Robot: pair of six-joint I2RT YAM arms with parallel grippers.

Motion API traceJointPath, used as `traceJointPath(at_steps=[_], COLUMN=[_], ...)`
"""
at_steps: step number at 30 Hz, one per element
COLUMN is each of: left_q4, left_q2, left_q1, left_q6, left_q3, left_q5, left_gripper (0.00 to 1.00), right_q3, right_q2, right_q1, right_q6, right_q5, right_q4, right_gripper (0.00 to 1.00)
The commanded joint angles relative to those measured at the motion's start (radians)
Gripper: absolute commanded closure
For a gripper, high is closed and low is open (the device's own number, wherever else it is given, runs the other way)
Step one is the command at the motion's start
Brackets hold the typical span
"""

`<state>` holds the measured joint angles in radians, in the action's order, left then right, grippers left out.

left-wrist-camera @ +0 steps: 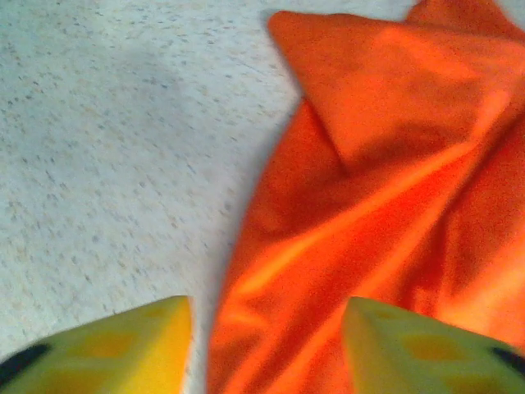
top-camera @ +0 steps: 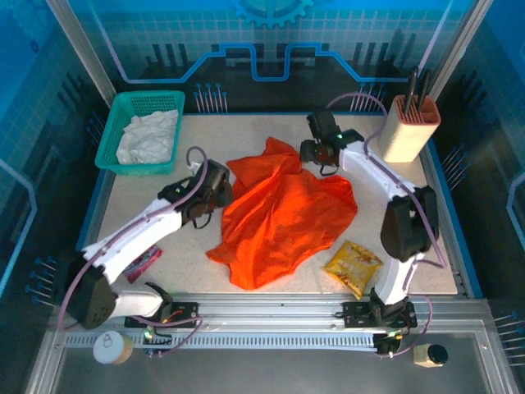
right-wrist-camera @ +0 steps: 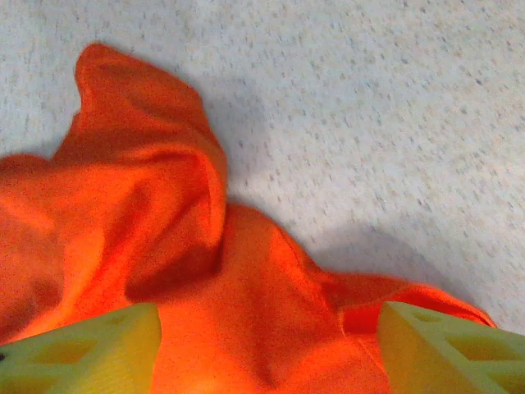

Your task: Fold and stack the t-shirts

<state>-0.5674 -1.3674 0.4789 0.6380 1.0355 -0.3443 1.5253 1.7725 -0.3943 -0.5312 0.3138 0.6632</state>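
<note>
The orange t-shirt [top-camera: 283, 215] is seen crumpled and partly spread in the middle of the speckled table [top-camera: 238, 135], with a pointed fold turned toward the far side. The white t-shirt [top-camera: 149, 135] is bunched inside the green basket [top-camera: 115, 158] at the far left corner. The left gripper [top-camera: 215, 190] is raised over the orange shirt's left edge. Its yellow fingers [left-wrist-camera: 139, 345] are parted and nothing is clasped between them, with the fabric's edge lying below the gap. The right gripper [top-camera: 318, 154] is placed over the shirt's far right part. Its fingers [right-wrist-camera: 90, 353] are spread wide above the orange cloth, which is not pinched. A yellow snack packet [top-camera: 353, 267] is seen just beside the shirt's near right edge. A beige holder [top-camera: 408, 133] with dark utensils is set at the far right corner.
</note>
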Motion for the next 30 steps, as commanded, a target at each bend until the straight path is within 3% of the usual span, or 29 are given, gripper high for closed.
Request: traceJointPath(at_steps=[1, 4, 9, 24, 30], left_q4=[0.048, 0.136, 0.217, 0.151, 0.151], left_q2=[-0.180, -0.329, -0.516, -0.739, -0.725], left_q1=[-0.102, -0.125, -0.128, -0.130, -0.129], left_q6=[-0.117, -0.186, -0.266, -0.367, -0.383], left_q3=[0.047, 0.119, 0.226, 0.386, 0.360], left_q5=[0.134, 0.223, 0.315, 0.216, 0.199], left_gripper=[0.61, 0.64, 0.62, 0.61, 0.61], right_q3=[-0.163, -0.273, -0.390, -0.439, -0.427], right_q2=[-0.087, -0.157, -0.207, -0.151, -0.133], right_q1=[-0.028, -0.043, -0.067, -0.086, -0.077], right_q6=[-0.050, -0.067, -0.094, -0.124, -0.121], right_q5=[-0.024, -0.049, -0.074, -0.078, -0.080], right_q4=[-0.067, -0.096, -0.126, -0.164, -0.162], right_gripper=[0.33, 0.36, 0.36, 0.39, 0.40])
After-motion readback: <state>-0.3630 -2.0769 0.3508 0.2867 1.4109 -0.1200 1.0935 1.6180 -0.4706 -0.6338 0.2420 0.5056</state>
